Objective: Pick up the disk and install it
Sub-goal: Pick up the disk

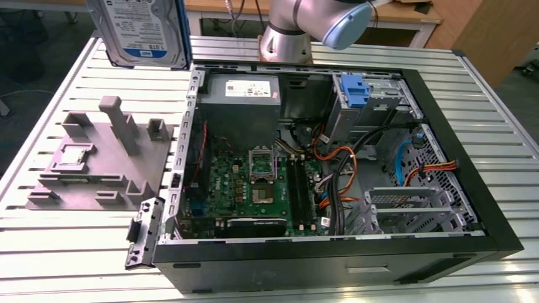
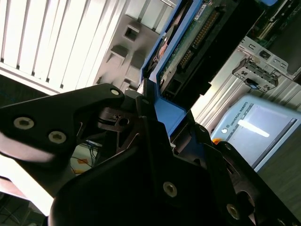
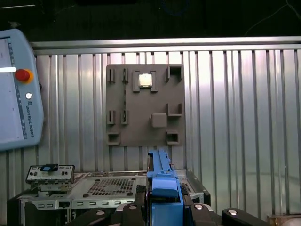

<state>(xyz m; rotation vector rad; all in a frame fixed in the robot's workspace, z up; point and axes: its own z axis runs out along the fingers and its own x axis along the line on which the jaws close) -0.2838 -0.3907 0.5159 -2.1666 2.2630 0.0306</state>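
Observation:
The disk (image 1: 139, 31) hangs in the air at the top of the exterior view's left half, upright, its white-and-blue label facing the camera and blue rails along its sides. It is above the slatted table, beyond the far left corner of the open computer case (image 1: 471, 208). In the second wrist view my black gripper (image 2: 164, 113) is shut on the disk (image 2: 188, 42), whose green circuit board and blue rail show between the fingers. In the first wrist view the disk's blue rail edge (image 3: 161, 172) rises from my gripper (image 3: 163, 200).
Inside the case lie the motherboard (image 1: 252, 183), a grey power-supply box (image 1: 244, 91), a blue bracket (image 1: 355, 91) in the drive bay and a metal drive cage (image 1: 408, 208). A grey fixture plate (image 1: 101, 158) sits left of the case. A teach pendant (image 3: 16, 89) rests on the table.

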